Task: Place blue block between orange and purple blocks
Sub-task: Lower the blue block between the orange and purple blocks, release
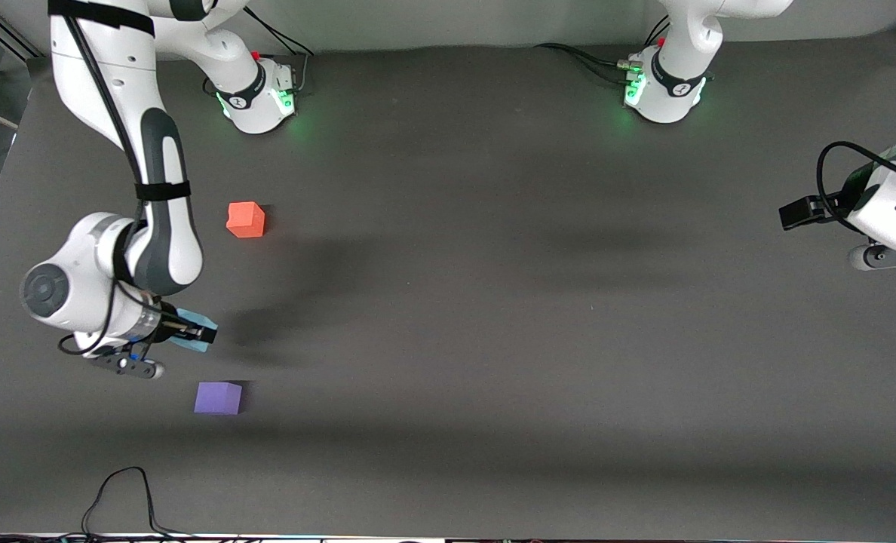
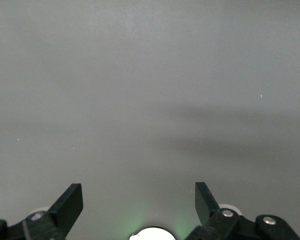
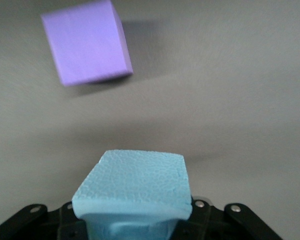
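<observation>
Three small matte cubes of like size are seen on or over a dark grey table [image 1: 493, 302]. The blue block [image 1: 195, 338] is light sky-blue, with a pebbled foam surface visible in the right wrist view [image 3: 135, 187]; it is clamped in the right gripper [image 1: 200, 332] and is squeezed slightly at its lower part. It is held in the air over the table, over the stretch between the purple block [image 1: 218, 397] and the orange block [image 1: 246, 219]. The purple block, violet and sharp-edged, lies on the table near the gripper and nearer to the front camera than the orange block; it is also seen in the right wrist view [image 3: 86, 42]. The orange block, orange-red, lies well apart from the purple block, toward the right arm's base.

No writing can be read on the blocks; a small round mark is seen on each arm's base, too small to make out.

The left gripper [image 2: 139, 202] waits with its fingers [image 2: 70, 202] spread wide and nothing between them, well apart from the purple block, at the left arm's end of the table. The surface is plain, even and shadowed in soft bands. Green lights glow at both bases, and black cables trail along the table's edges.
</observation>
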Controlling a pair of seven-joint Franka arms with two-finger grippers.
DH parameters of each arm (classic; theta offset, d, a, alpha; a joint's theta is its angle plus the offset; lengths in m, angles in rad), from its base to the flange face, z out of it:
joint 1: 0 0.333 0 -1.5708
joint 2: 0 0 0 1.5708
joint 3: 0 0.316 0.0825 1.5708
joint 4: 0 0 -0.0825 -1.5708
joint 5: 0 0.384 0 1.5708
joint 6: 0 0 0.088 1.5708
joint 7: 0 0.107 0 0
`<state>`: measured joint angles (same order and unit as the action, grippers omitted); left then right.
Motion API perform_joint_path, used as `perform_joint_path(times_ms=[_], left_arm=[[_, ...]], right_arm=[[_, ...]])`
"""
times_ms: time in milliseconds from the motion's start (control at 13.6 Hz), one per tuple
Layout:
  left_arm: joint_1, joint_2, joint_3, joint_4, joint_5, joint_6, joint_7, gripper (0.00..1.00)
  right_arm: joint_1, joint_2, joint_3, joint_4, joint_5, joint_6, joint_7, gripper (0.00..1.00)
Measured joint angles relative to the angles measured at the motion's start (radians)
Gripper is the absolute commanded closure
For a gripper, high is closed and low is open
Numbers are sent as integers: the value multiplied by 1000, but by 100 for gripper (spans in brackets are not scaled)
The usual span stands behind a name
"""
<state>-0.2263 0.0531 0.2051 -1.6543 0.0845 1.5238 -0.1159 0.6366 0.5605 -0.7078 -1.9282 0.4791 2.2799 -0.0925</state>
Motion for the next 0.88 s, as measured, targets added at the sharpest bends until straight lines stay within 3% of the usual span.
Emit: perform_joint_path(times_ms=[221,515,736,883], left_arm=[[0,0,0,0,0,0,1,0],[0,0,1,0,0,0,3,0],[0,0,1,0,0,0,4,0],[0,0,2,0,0,0,4,0]], right_arm=[[39,0,16,-110,115,99,-102,83],[82,11,19,-150,142,118,-133,79],[76,21,19,-187,147,160,-181,65],[77,30,20,-195,148,171,-192,48]])
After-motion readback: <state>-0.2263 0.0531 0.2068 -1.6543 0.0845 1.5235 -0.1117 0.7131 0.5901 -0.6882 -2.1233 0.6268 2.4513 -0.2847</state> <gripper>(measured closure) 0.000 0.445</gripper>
